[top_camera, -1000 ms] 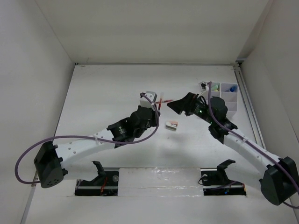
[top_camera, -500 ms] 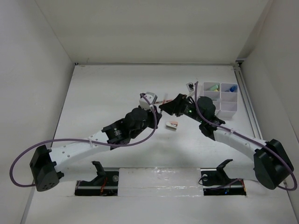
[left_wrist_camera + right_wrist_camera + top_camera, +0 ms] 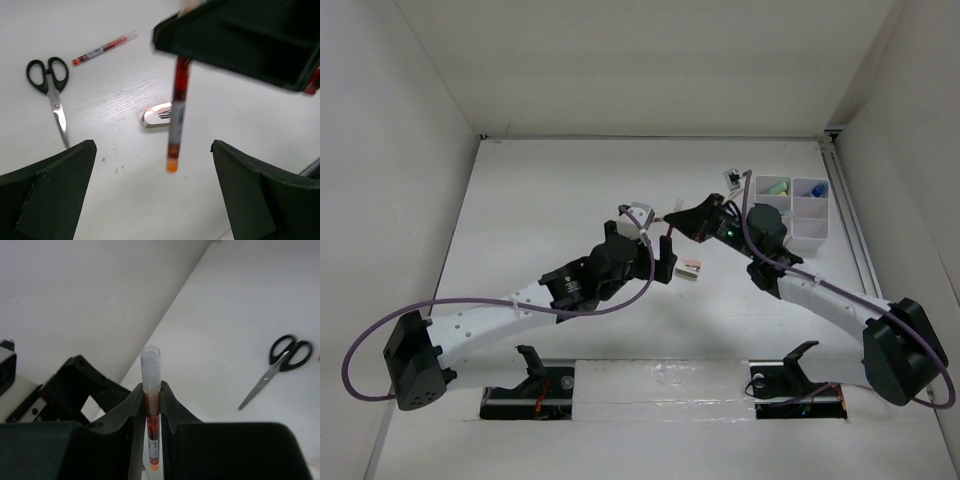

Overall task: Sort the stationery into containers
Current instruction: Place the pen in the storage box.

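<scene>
From above: both arms stretched out to the middle of the table [image 3: 550,200], tips close together. Left gripper [image 3: 663,262] parted, just left of the eraser [image 3: 690,267] lying flat on the white surface. Right gripper [image 3: 680,220] a little beyond it, toward the back wall, its load too small to make out from here. Off to the right, well apart from both tips, the white box [image 3: 800,240], with a green marker [image 3: 777,187] in its far-left compartment and something blue in the far-right one.

From the left wrist: two black fingers [image 3: 50,200] at the lower corners, set wide apart, nothing held between them. Hanging upright in the gap, clear of both fingers, a red pen [image 3: 177,115] with its orange end down, gripped from above by the black bulk of the right arm. Behind the pen, the eraser on its side (pink and white, partly hidden by the barrel). At far left, black-handled scissors [image 3: 54,102], blades closed and pointing toward the camera. Just beyond them, a second pen [image 3: 105,47], also red, lying flat and angled up to the right.

From the right wrist: fingers pressed tight on the red pen, clear cap sticking up above them, orange end below. At right, the scissors flat on the table, well apart. At left, part of the left arm, dark and close, near the side wall
</scene>
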Controlling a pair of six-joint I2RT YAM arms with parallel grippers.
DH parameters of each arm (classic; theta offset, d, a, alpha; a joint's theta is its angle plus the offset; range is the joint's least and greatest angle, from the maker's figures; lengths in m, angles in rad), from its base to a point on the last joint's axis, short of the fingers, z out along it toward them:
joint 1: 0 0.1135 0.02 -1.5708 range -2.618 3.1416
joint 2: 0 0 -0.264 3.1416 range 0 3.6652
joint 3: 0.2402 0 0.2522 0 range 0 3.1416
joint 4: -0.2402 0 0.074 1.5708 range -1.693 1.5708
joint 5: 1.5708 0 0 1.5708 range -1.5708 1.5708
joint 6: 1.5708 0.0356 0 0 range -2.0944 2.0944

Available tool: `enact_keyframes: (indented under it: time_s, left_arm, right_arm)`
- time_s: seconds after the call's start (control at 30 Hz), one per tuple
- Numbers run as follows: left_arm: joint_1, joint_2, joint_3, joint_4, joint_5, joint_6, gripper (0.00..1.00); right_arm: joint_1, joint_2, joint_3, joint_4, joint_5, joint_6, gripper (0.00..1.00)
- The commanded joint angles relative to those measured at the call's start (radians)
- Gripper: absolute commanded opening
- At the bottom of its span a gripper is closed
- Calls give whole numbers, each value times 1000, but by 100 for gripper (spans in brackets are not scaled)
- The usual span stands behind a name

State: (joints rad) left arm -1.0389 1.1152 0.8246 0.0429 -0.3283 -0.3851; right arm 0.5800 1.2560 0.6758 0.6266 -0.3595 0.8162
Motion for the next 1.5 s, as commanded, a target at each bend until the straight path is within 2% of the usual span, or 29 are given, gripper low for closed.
enact_keyframes:
  time_s: [0.0, 0.07, 0.17, 0.27, 0.4, 0.53, 0.87, 1.0, 1.37, 1.47]
  left_arm:
    - [0, 0, 28, -60, -83, -30, 100]
    - [0, 18, 38, -106, -158, -73, 100]
    - [43, 41, 61, -188, -198, -138, 100]
    - [53, 52, 71, -242, -232, -166, 100]
    - [53, 52, 59, -242, -232, -156, 100]
    - [53, 63, 48, -221, -213, -146, 100]
    - [53, 101, 48, -189, -183, -117, 100]
    - [53, 110, 48, -189, -173, -117, 100]
    - [53, 110, 48, -170, -153, -107, 100]
    - [53, 110, 48, -170, -153, -107, 100]
  right_arm:
    - [-103, -87, 22, 24, 86, -90, 0]
    - [-199, -96, 22, 24, 132, -135, 0]
    - [-287, -72, 36, 15, 221, -235, 0]
    - [-409, -3, 47, 57, 251, -262, 0]
    - [-560, 107, 21, 261, 107, -213, 0]
    - [-695, 178, -24, 455, 48, -121, 0]
    - [-706, 207, 7, 389, 220, -275, 0]
    - [-706, 218, -36, 400, 307, -288, 0]
    - [-671, 261, -48, 410, 358, -279, 2]
    - [-671, 249, -38, 334, 369, -279, 5]
